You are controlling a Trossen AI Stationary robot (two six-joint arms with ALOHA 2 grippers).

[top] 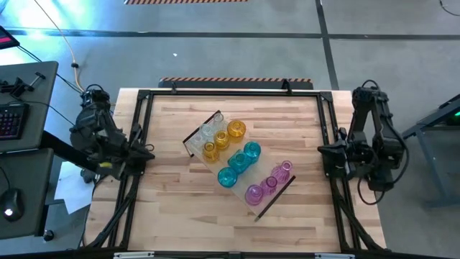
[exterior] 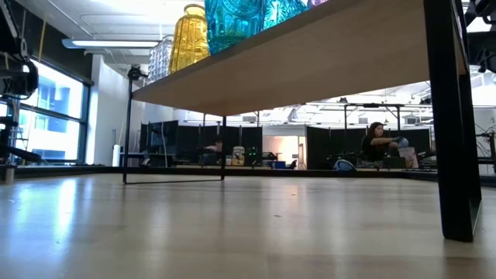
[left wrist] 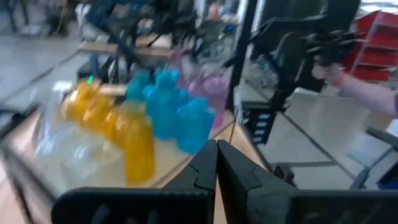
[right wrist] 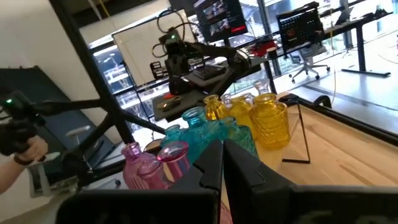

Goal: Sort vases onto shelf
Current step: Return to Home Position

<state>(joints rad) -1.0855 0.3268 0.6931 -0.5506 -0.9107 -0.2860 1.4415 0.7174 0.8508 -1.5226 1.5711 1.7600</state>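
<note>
Neatly, vases (top: 237,160) line the shelf (exterior: 310,70) — left fingers (left wrist: 202,169), right fingers (right wrist: 211,165) pressed together at table (top: 172,208) edges.

We log a grey concrete floor (top: 215,43) around the wooden table (top: 172,216). Left of the table stands a dark desk (top: 36,93) with a keyboard (top: 8,119). Beyond the table are tall bright windows (exterior: 54,116), dark partitions (exterior: 178,143), a seated person (exterior: 377,143) and ceiling strip lights (exterior: 116,44).
</note>
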